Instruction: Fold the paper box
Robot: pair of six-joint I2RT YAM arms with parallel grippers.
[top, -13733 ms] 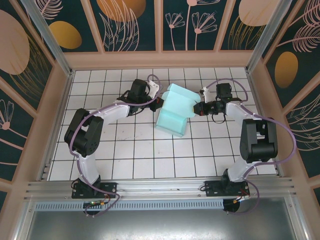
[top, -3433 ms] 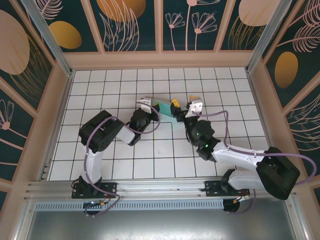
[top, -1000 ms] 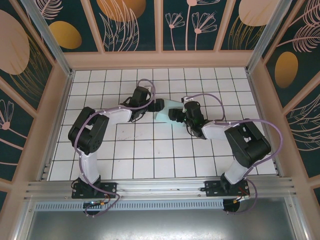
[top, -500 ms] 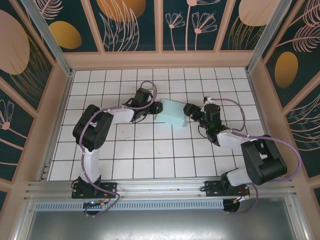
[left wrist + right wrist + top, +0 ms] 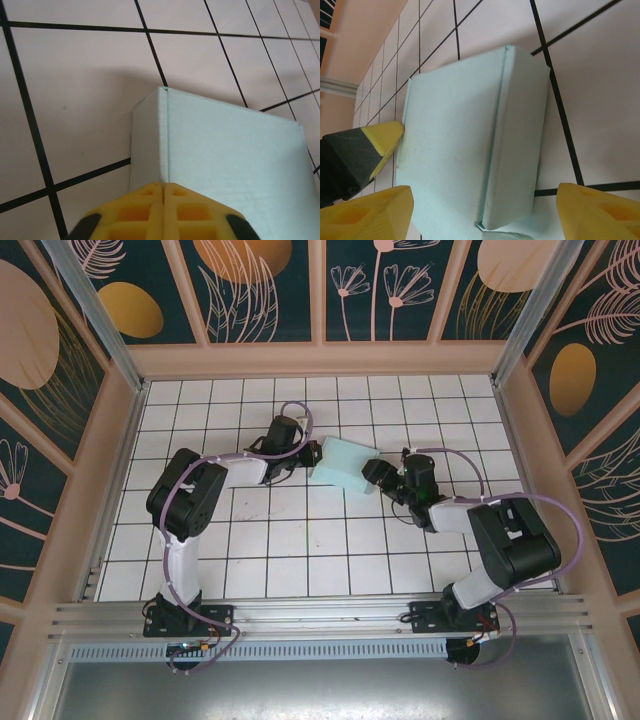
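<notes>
The paper box (image 5: 345, 462) lies flat on the tiled table (image 5: 300, 550), toward the back middle. The left gripper (image 5: 164, 196), arm stretched low, butts its left end with fingers pressed together. The right gripper (image 5: 374, 473), equally low, flanks the right end, jaws spread wide.

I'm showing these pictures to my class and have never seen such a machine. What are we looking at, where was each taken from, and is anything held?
The left arm and right arm are robots bolted to a white tiled table. The overhead picture looks down on both; the other two come from a camera on each wrist. A mint paper box lies between them. The left gripper is shut, its tip at the box's corner; the right gripper is open, holding nothing.
</notes>
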